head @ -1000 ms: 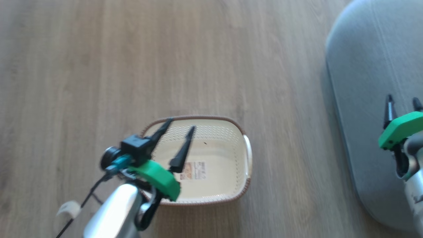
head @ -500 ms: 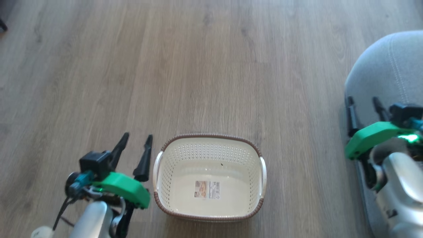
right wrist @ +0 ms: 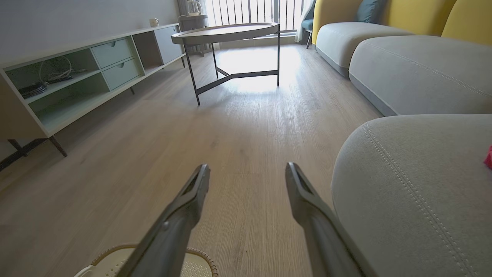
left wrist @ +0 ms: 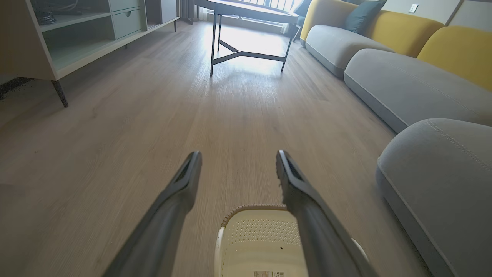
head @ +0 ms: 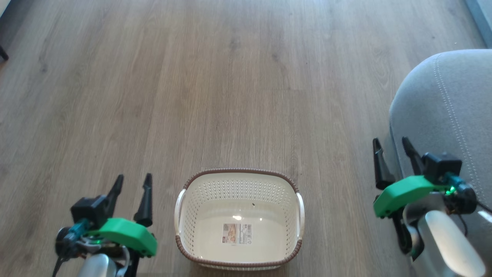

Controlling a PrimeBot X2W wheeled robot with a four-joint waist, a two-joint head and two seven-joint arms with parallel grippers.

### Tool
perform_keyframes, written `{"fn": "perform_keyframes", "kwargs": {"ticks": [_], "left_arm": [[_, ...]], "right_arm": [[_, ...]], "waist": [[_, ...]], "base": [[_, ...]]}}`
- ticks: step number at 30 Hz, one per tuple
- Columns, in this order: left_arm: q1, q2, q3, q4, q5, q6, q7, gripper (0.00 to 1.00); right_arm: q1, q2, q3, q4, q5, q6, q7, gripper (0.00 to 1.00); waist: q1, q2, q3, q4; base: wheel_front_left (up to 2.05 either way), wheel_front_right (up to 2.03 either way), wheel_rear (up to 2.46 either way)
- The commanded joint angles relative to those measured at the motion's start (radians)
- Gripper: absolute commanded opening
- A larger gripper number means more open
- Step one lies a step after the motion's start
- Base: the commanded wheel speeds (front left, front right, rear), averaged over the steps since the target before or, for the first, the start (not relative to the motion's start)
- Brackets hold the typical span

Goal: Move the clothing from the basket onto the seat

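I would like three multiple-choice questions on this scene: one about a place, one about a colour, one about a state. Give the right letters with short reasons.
1. Where does the laundry basket stand?
A) on the grey seat
B) on the wooden floor, between the left claw and the right claw
C) on the round table

2. What colour is the basket's rim?
A) brown
B) yellow
C) green

3. What state is the left claw in?
A) shut on red cloth
B) shut on a handle
C) open, holding nothing

1 B: in the head view, floor surrounds it.
2 A: a brown band tops the cream walls.
3 C: its fingers stand apart, gripping nothing.
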State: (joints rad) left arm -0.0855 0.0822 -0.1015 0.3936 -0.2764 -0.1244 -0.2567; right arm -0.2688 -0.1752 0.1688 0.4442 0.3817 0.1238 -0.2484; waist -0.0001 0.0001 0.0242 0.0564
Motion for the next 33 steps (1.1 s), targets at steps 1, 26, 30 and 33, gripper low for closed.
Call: {"fn": "perform_keyframes", "kwargs": {"ticks": [1, 26, 30, 33], "left_arm": [[-0.021, 0.001, 0.059, -0.035, 0.017, -0.006, -0.005, 1.00], [0.045, -0.032, 0.185, -0.075, 0.084, 0.020, -0.005, 1.00], [0.047, -0.032, 0.182, -0.078, 0.080, 0.027, -0.005, 1.00], [0.050, -0.032, 0.179, -0.079, 0.075, 0.028, -0.005, 1.00]], "right_arm": [[0.001, 0.009, 0.010, -0.049, -0.018, 0.007, -0.013, 1.00], [0.141, 0.085, -0.015, -0.152, -0.114, 0.007, -0.013, 1.00], [0.141, 0.089, -0.013, -0.150, -0.114, 0.007, -0.013, 1.00], [0.141, 0.091, -0.013, -0.149, -0.114, 0.007, -0.013, 1.00]], "waist": [[0.0001, -0.0001, -0.005, -0.004], [0.0001, -0.0001, -0.019, -0.044], [0.0001, -0.0001, -0.015, -0.044], [0.0001, -0.0001, -0.013, -0.045]], "base": [[0.00, 0.00, 0.00], [0.00, 0.00, 0.00], [0.00, 0.00, 0.00], [0.00, 0.00, 0.00]]}}
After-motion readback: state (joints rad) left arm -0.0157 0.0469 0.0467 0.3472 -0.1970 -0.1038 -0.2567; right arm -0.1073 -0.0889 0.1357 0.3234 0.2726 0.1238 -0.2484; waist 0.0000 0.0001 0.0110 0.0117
